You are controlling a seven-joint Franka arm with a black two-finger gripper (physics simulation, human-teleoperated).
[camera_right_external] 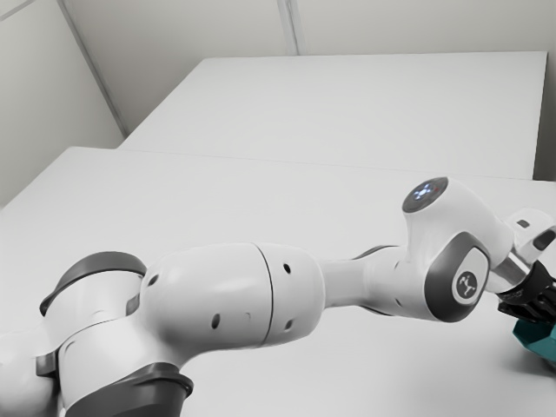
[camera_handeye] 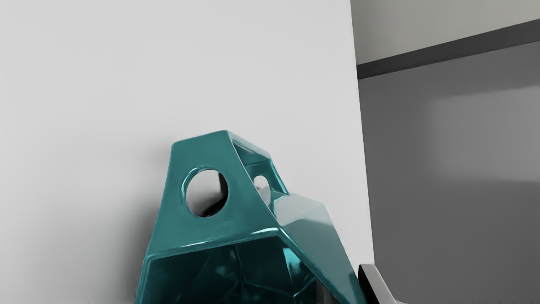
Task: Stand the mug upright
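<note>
Exterior view: the arm point(camera_right_external: 234, 295) is reaching toward the mug point(camera_right_external: 537, 341), which is showing at the exterior view's right edge, partly cut off there. The pincer point(camera_right_external: 526, 306) is hanging just above the mug, overlapping it from this side; whether it is standing open or gripping, I cannot tell. Beneath the mug, the table point(camera_right_external: 243, 208) is catching a soft shadow. In the wrist view, the teal mug is turning its mouth toward the camera, and its handle point(camera_handeye: 202, 154), pierced by round holes, is jutting away from the pincer. Whether the mug is touching the table, I cannot tell.
</note>
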